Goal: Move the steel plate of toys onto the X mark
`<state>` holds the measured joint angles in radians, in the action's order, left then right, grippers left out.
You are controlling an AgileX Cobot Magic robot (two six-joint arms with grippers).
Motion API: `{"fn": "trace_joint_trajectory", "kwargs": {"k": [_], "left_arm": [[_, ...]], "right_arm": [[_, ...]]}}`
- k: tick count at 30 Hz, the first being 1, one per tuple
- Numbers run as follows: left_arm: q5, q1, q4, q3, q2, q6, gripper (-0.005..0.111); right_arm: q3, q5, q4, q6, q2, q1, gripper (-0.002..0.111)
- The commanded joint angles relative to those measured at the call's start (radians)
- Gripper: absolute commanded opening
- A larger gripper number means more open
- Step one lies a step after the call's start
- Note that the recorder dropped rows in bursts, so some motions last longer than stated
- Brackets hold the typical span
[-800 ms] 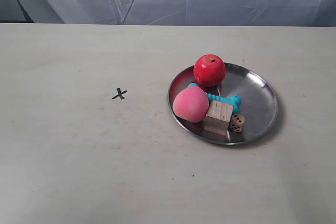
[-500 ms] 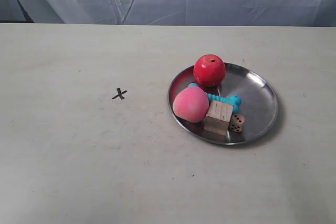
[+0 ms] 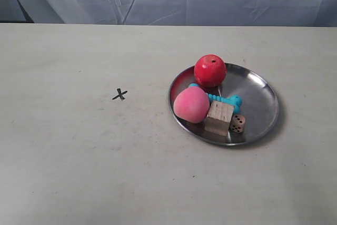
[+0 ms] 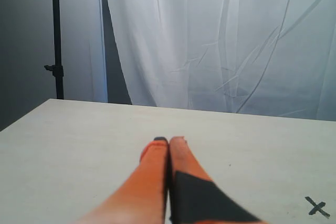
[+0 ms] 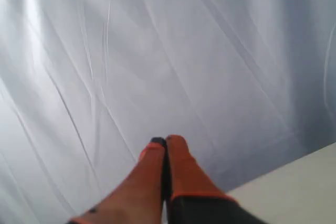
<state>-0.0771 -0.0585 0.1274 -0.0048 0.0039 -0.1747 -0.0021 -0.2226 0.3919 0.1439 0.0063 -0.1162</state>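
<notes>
— Right of centre in the exterior view, the steel plate (image 3: 260,101) sits with its 5 toys (image 3: 192,105), well apart from the X mark (image 3: 120,94).
— Grippers?
— Left gripper (image 4: 169,140) and right gripper (image 5: 166,139) pinched closed, empty. Nothing's done yet.

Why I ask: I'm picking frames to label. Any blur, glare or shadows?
Exterior view: sharp, evenly lit; steel plate shows pale glare, faint rim shadow. Left wrist view: left gripper blurred close up, X mark legible. Right wrist view: right gripper soft, curtain smeared.
</notes>
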Motion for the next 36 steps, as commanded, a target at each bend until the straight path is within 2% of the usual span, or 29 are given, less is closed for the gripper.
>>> {"fn": "trace_joint_trajectory", "kwargs": {"k": [1,4,8,9,11,14,17,19,21,23,25,28,29,31,33,35,36], "left_arm": [[0.003,0.002,0.0,0.005,-0.004,-0.001,0.0],[0.032,0.002,0.0,0.005,-0.004,-0.001,0.0],[0.233,0.002,-0.017,0.005,-0.004,-0.009,0.0],[0.383,0.002,-0.059,0.005,-0.004,-0.052,0.0],[0.557,0.002,-0.165,0.005,-0.004,-0.087,0.0],[0.568,0.002,-0.327,0.005,-0.004,-0.073,0.0],[0.541,0.002,-0.26,0.005,-0.004,-0.095,0.0],[0.55,0.002,-0.193,0.005,-0.004,-0.18,0.0],[0.591,0.002,-0.075,0.005,-0.004,-0.308,0.0],[0.69,0.002,0.077,0.005,-0.004,-0.427,0.0],[0.818,0.002,0.184,0.005,-0.004,-0.427,0.0],[0.969,0.002,0.138,0.005,-0.004,-0.283,0.0],[0.972,0.0,0.087,-0.006,-0.004,-0.228,0.0],[0.855,0.0,-0.046,-0.056,-0.004,-0.213,0.0],[0.581,0.0,-0.223,-0.132,-0.004,-0.12,0.0],[0.386,0.002,-0.334,-0.193,0.025,0.082,0.0],[0.336,0.002,-0.358,-0.215,0.057,0.185,0.0]], "right_arm": [[0.002,-0.106,0.23,0.333,-0.006,-0.004,0.0],[0.002,-0.102,0.239,0.527,-0.006,-0.004,0.0],[0.002,-0.113,0.239,0.703,-0.006,-0.004,0.0],[0.002,-0.157,0.239,0.742,-0.006,-0.004,0.0],[0.002,-0.31,0.256,0.725,-0.006,-0.004,0.0],[0.002,-0.46,0.282,0.719,-0.006,-0.004,0.0],[-0.027,-0.335,0.227,0.719,-0.006,-0.004,0.0],[-0.033,-0.247,0.17,0.719,-0.006,-0.004,0.0],[-0.033,-0.198,0.111,0.719,-0.006,-0.004,0.0],[-0.033,-0.17,0.047,0.719,0.001,-0.004,0.0],[-0.033,-0.148,0.014,0.674,0.001,-0.004,0.0],[-0.033,-0.131,0.009,0.606,0.001,-0.004,-0.001],[-0.033,-0.131,0.009,0.606,0.001,-0.004,-0.001],[-0.033,-0.131,-0.016,0.598,0.001,-0.004,-0.001],[-0.038,-0.116,-0.086,0.578,0.007,-0.004,-0.001],[-0.071,-0.046,-0.149,0.538,0.034,-0.004,-0.001],[-0.094,-0.002,-0.169,0.513,0.051,-0.004,-0.001]]}}
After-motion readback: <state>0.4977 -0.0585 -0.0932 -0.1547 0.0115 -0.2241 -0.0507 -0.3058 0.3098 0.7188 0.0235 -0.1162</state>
